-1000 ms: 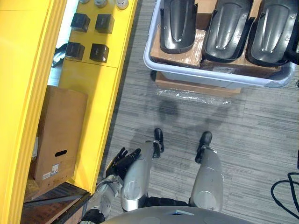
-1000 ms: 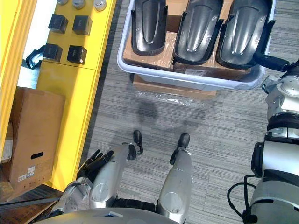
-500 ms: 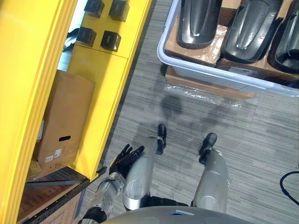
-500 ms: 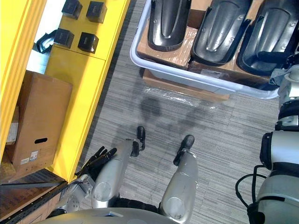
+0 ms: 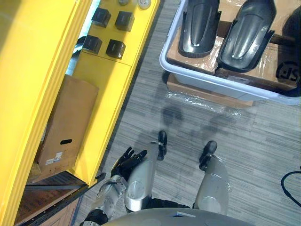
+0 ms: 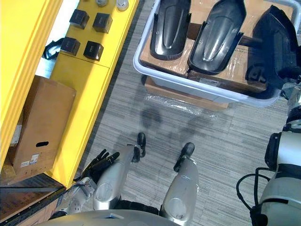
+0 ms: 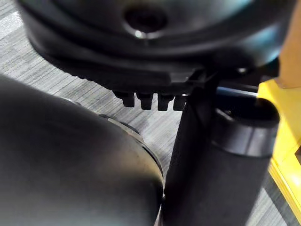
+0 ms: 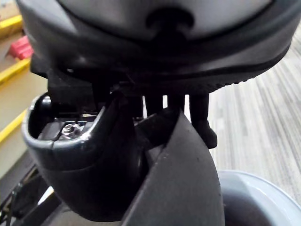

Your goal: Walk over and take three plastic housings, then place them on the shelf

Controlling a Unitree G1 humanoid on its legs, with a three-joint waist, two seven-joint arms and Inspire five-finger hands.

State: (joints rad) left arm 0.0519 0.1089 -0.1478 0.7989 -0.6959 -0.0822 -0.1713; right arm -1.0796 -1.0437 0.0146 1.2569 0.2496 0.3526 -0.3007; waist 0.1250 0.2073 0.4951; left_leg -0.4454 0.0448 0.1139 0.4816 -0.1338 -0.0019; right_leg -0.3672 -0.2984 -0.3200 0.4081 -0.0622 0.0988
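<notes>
Leaning on its edge over the right end of the bin, 1 plastic housing (image 6: pixel 269 44) shows its rounded back. I judge it is gripped rather than resting, because the right hand (image 8: pixel 155 61) has its fingers (image 8: pixel 201 123) curled over the housing's rim in its wrist view.

The middle housing (image 6: pixel 215 34) and the left housing (image 6: pixel 170 26) lie hollow side up, side by side on a cardboard sheet (image 6: pixel 155 59) inside the pale bin (image 6: pixel 178 84). Their open edges face upward, which should make them easy to take from above. The bin sits on a flat cardboard box (image 6: pixel 183 95) on the grey floor (image 6: pixel 225 136), probably to bring it nearer the hands.

The left hand (image 5: pixel 128 159) hangs low near the foot of the yellow shelf (image 6: pixel 82 89), fingers loosely spread and holding nothing, so it looks free for the next pick.

The shelf stands to the robot's left, well apart from the bin. It carries 4 small black boxes (image 6: pixel 93 50) on its yellow surface and a brown carton (image 6: pixel 40 125) on the same level.

By my reading, 1 of 3 housings is in hand and none has reached the shelf.
</notes>
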